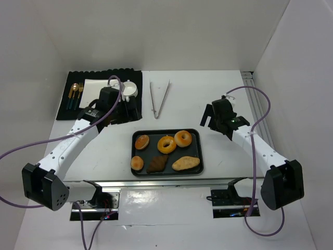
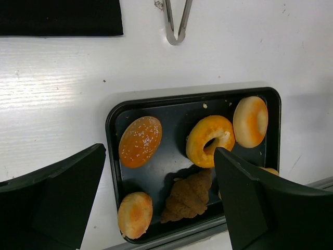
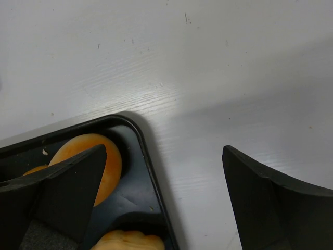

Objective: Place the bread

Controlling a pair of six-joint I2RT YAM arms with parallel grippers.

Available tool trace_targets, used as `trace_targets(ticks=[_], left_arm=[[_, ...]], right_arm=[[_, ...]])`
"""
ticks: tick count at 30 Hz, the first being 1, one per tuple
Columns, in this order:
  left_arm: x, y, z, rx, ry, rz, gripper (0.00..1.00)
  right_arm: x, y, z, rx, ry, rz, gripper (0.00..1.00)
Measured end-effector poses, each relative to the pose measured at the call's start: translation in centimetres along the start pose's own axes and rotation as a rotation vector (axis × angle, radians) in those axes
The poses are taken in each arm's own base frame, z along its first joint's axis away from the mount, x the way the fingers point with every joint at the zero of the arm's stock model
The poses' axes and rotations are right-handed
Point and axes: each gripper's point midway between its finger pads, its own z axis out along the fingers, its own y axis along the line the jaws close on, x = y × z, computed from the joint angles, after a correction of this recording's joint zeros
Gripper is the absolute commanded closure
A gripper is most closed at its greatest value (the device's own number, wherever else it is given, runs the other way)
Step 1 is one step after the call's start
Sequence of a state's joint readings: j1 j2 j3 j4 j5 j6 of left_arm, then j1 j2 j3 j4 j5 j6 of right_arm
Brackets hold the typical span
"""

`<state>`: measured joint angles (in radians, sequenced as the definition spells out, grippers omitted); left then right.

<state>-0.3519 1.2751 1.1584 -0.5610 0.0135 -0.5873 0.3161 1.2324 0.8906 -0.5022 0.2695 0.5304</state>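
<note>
White surface (image 1: 218, 88) runs wall to wall, and the two arms take up most of the near side. The left arm (image 1: 73, 146) reaches back toward a black mat (image 1: 132, 78) in the far left corner, and its wrist hides the mat's right half. The right arm (image 1: 260, 148) angles in from the other side.

The left claw (image 2: 158, 153) hangs off the tray's back left corner with its fingers spread wide. The right claw (image 3: 164, 151) is just as widely parted, over bare surface just off the tray's back right corner.

On the mat lie a white plate (image 1: 96, 86), some gold cutlery (image 1: 75, 94) and what looks like a white cup (image 1: 129, 89), half covered by the arm.

A black tray (image 1: 195, 148) sits at the middle, near the front edge, and all the bread is on it. Along the back are a sesame bun (image 2: 140, 141), a ring doughnut (image 2: 210, 140) and another ring doughnut (image 2: 250, 121), the last two touching. Along the front are a small round bun (image 2: 135, 214), a dark croissant (image 2: 188, 197) and an oblong loaf (image 1: 186, 163). From the left wrist, one finger blocks most of that loaf.

Metal tongs (image 1: 156, 115) lie behind the tray, well apart from it, their hinge end toward the tray.
</note>
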Motion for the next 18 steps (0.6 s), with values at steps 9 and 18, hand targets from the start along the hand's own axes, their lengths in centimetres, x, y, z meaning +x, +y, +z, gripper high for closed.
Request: trace_targets(ticks=[9, 18], left_arm=[[0.3, -1.9, 1.4, -0.006, 0.037, 0.060, 0.00], [2.2, -6.8, 8.7, -0.162, 0.119, 0.237, 0.00]], right_arm=[[-0.6, -0.1, -0.5, 0.002, -0.028, 0.010, 0.01], [-1.0, -0.3, -0.9, 0.005, -0.045, 0.014, 0.01]])
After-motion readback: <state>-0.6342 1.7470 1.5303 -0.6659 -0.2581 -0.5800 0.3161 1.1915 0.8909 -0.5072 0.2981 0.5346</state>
